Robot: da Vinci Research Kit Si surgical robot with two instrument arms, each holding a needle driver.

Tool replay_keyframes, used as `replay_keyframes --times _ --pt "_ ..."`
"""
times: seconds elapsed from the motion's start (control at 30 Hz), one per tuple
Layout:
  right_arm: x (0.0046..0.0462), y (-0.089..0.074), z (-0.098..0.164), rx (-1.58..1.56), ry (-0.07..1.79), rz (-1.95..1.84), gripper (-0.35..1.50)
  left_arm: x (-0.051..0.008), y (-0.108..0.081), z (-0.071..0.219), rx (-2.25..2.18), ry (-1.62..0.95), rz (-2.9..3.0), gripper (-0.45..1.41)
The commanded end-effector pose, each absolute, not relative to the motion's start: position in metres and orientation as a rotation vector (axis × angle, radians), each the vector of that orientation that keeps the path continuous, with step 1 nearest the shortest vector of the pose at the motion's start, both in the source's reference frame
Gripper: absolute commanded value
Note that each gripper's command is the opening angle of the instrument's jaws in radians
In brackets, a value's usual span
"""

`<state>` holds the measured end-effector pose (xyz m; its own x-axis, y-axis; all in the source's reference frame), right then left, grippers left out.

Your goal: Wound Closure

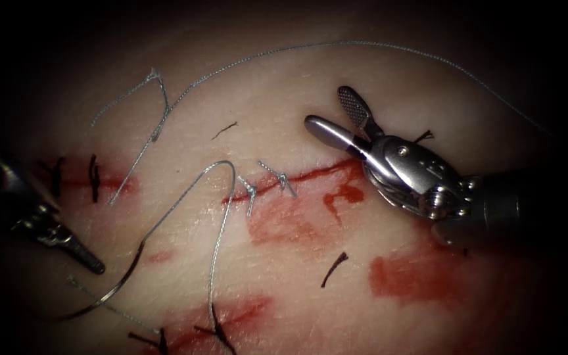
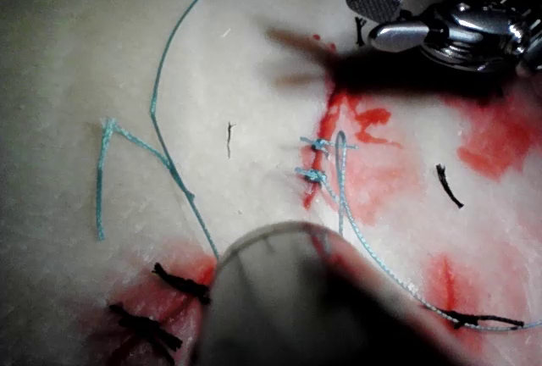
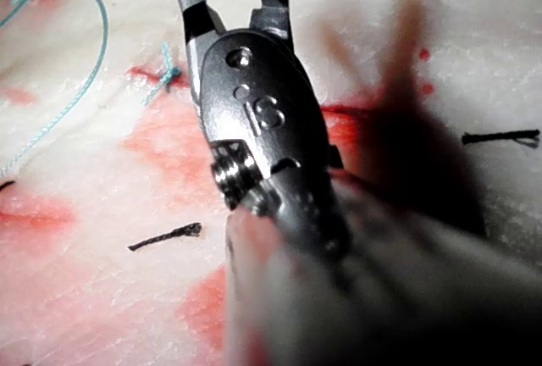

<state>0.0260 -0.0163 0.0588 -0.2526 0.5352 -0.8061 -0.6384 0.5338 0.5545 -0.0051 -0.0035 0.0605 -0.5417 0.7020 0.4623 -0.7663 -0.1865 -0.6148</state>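
Needle [image 1: 110, 292] free on tissue [image 1: 284, 98] | right hand [image 1: 327, 108] wide, empty | left hand [image 1: 90, 263] dim, seemingly closed, empty

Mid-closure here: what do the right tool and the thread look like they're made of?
Right tool: looks like polished metal, with bright glints and a cross-hatched jaw face; its jaws stand open, holding nothing. Thread: pale blue-grey with a fine twisted texture, so probably braided fibre, though the look leaves that open.
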Motion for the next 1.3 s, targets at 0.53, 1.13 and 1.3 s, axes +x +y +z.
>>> replay_keyframes --times 0.53,1.13,1.3 --pt "0.0269 -0.0167 0.0590 -0.093 1.453 1.110 1.40 -0.0051 -0.0076 0.0604 0.050 -1.254 2.025 0.59" --pt "0.0269 -0.0167 0.0590 -0.093 1.453 1.110 1.40 -0.0061 -0.0067 0.0605 0.070 -1.318 2.107 -0.45" --pt "0.0269 -0.0167 0.0589 -0.092 1.453 1.110 1.40 -0.0057 -0.0050 0.0593 0.032 -1.280 2.099 -0.45"
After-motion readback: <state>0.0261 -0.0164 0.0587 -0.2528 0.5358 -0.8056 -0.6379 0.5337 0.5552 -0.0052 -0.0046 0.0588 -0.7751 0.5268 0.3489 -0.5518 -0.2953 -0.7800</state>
